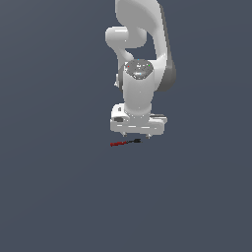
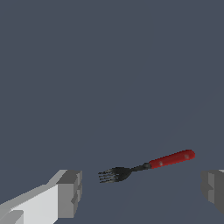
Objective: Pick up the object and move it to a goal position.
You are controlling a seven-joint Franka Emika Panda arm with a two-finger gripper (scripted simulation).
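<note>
Just below end effector [image 1: 138, 135], fork [image 1: 125, 142]

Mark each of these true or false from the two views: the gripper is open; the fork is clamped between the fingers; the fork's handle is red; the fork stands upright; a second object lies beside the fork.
1. The gripper is open. True: its fingers stand wide apart.
2. The fork is clamped between the fingers. False: neither finger touches it.
3. The fork's handle is red. True, and its tines are black.
4. The fork stands upright. False: it lies flat on the grey surface, below the gripper in the exterior view.
5. A second object lies beside the fork. False: only the fork is visible on the surface.
</note>
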